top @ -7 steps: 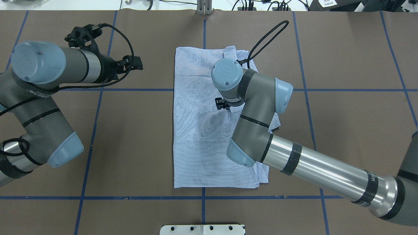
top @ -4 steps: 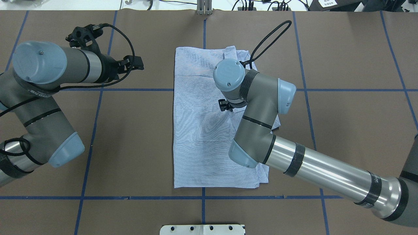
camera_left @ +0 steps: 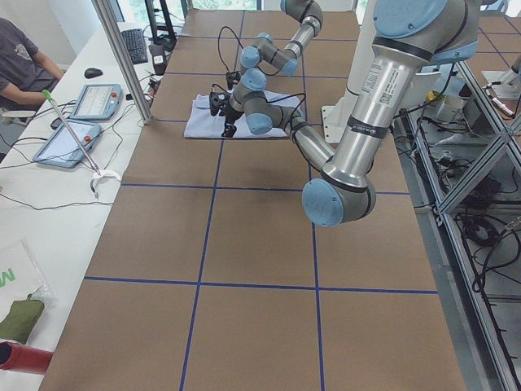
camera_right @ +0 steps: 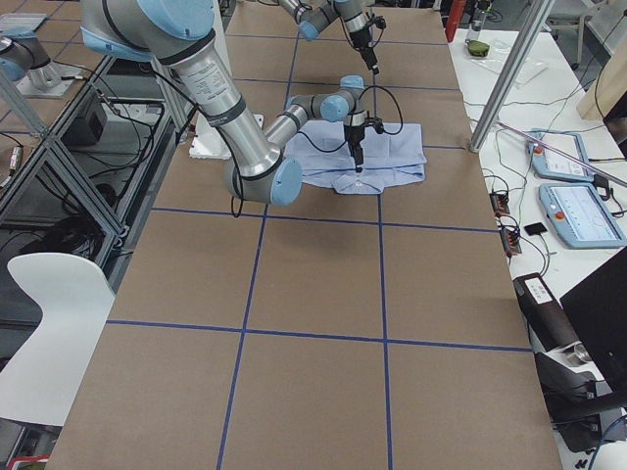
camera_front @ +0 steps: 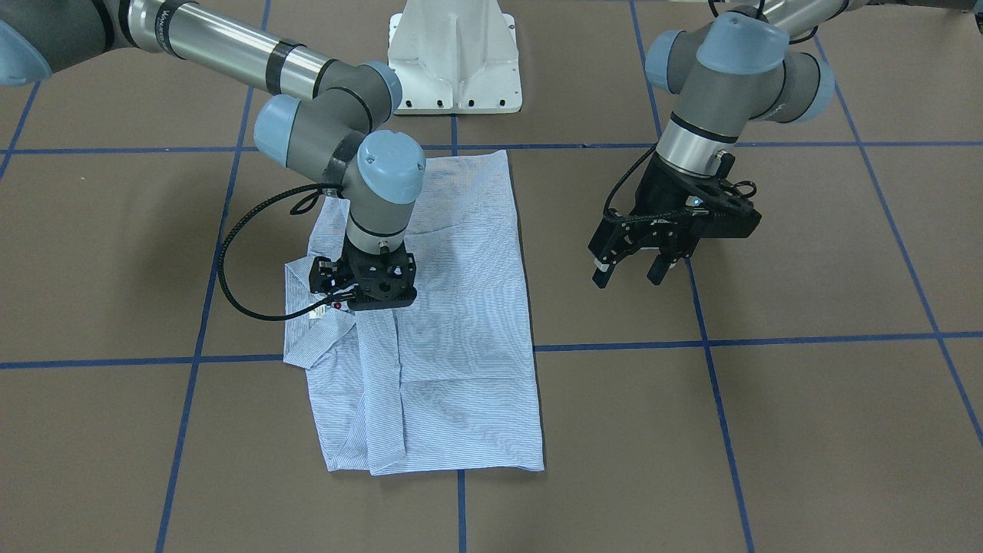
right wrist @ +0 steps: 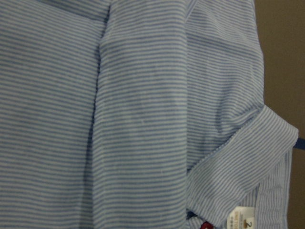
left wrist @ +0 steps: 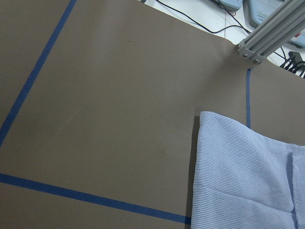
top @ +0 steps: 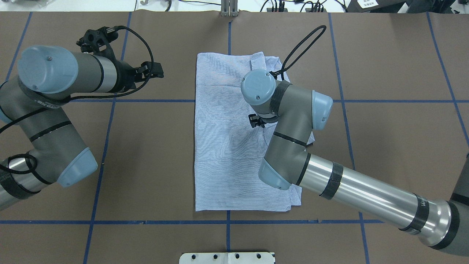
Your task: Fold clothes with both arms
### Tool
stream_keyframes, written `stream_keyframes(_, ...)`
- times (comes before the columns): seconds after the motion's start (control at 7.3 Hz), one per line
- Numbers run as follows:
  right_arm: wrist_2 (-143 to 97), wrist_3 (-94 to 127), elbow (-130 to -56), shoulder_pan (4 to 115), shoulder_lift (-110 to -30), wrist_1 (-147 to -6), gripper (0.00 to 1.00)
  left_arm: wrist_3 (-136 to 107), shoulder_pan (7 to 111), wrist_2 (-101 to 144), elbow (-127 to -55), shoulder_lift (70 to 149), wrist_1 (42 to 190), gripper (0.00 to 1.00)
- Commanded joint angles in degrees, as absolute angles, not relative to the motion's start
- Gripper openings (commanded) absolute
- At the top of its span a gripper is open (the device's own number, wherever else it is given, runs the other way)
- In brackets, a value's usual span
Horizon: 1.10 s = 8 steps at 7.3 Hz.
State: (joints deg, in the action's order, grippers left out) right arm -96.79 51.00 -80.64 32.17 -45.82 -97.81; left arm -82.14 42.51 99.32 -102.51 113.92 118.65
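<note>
The clothes are one light-blue striped shirt (top: 220, 146), lying folded into a tall rectangle at the table's middle (camera_front: 461, 346). Its collar, white label (right wrist: 243, 219) and a red button (right wrist: 206, 225) lie at the edge on the robot's right. My right gripper (camera_front: 367, 296) points straight down just over the shirt beside the collar. Its fingers are hidden under its body, so I cannot tell whether it is open or shut. My left gripper (camera_front: 630, 275) hangs open and empty over bare table, well clear of the shirt's left edge (left wrist: 200, 157).
The white pedestal base (camera_front: 453, 61) stands at the robot's side of the table. Blue tape lines cross the brown table cover (top: 146, 165). An aluminium post (top: 229, 9) stands at the far edge. Beyond it is a desk with tablets (camera_left: 81, 102), where a person (camera_left: 20, 57) sits.
The right wrist has drifted a little toward the robot's right and nearer the base over the shirt. The left gripper has edged slightly toward the shirt. The shirt has not moved.
</note>
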Motion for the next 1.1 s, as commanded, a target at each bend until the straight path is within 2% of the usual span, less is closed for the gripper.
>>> stream_keyframes(0.0,-97.2,47.3,-81.03,34.61,-47.28,-97.91,1.0,-82.26,42.54,99.32,-102.39,114.52,118.65,1.0)
stream_keyframes(0.41,-97.29,42.04,-82.43,37.08,-50.53,-97.73,1.0,-82.44,42.45,99.4,-102.39,115.05,118.65,1.0)
stream_keyframes(0.69,-97.38,34.06,-89.43,40.59,-58.49,-97.56,1.0,-82.44,42.36,99.4,-102.39,116.1,118.21,1.0)
stream_keyframes(0.96,-97.47,32.08,-90.79,41.48,-60.39,-97.12,1.0,-82.44,42.36,99.4,-102.48,116.89,118.04,1.0)
